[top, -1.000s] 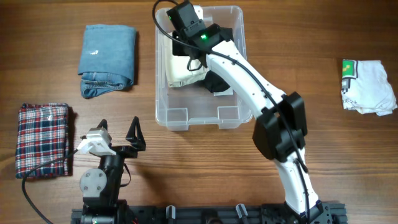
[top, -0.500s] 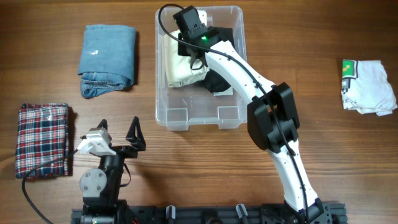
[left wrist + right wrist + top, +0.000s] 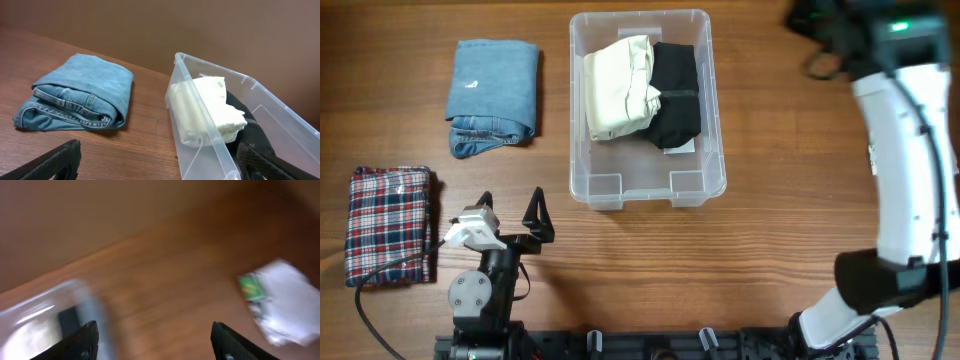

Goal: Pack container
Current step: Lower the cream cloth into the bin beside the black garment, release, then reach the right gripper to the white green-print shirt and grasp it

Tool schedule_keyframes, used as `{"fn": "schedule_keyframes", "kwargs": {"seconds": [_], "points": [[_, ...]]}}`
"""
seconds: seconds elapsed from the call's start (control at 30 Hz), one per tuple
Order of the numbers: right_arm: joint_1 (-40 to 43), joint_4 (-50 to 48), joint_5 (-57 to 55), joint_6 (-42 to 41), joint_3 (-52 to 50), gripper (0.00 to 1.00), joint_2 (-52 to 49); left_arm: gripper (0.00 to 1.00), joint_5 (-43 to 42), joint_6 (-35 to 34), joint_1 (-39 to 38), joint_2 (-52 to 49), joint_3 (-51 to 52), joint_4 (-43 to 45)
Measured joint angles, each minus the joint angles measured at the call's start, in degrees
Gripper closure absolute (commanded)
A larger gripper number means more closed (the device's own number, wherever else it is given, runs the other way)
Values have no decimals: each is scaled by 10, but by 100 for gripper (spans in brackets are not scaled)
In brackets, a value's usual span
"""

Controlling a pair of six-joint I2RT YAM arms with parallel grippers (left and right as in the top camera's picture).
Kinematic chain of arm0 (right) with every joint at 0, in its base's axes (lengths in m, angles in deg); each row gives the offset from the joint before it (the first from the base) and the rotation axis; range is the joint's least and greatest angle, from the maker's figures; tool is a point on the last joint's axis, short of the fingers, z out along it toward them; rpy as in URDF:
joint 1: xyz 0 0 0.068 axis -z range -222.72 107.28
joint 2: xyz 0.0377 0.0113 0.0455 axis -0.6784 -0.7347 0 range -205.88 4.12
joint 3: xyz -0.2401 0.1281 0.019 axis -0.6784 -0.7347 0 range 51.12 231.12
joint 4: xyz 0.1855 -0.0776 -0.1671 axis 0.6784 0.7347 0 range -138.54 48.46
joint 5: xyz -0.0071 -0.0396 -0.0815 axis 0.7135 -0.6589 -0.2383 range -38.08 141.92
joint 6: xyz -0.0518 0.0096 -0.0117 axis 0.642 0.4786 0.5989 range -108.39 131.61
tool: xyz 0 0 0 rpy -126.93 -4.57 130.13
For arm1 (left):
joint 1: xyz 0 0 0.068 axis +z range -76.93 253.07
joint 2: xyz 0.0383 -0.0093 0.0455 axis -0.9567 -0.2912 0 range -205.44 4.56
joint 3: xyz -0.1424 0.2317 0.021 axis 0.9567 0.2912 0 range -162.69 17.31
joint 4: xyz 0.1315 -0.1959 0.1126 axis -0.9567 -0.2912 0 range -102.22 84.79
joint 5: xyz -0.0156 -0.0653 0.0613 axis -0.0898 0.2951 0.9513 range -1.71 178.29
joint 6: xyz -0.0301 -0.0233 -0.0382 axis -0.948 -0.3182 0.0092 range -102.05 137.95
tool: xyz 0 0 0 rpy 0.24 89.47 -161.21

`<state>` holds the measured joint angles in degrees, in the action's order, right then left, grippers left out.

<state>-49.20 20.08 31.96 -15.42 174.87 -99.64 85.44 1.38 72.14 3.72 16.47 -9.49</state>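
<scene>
Container [image 3: 640, 188] holds cream garment [image 3: 617, 85] beside black garment [image 3: 678, 95]. Left pincer [image 3: 510, 212] apart, empty. Right pincer [image 3: 155, 341] apart, empty.

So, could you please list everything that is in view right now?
container: one, clear, table centre
cream garment: one, cream, inside container, left
black garment: one, black, inside container, right
jeans: one folded, blue, left of container
plaid cloth: one, red check, table's left edge
white cloth: one, white with green print, right of container
table: one, brown wood, under everything
left claw: one, black, open, near plaid cloth
right claw: one, black, open, raised right of container
</scene>
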Motion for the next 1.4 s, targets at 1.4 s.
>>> {"fn": "schedule_keyframes", "kwargs": {"seconds": [1.4], "points": [[230,49,-70,207,-10,9,-319,0,0,0,0,0,0,0]]}}
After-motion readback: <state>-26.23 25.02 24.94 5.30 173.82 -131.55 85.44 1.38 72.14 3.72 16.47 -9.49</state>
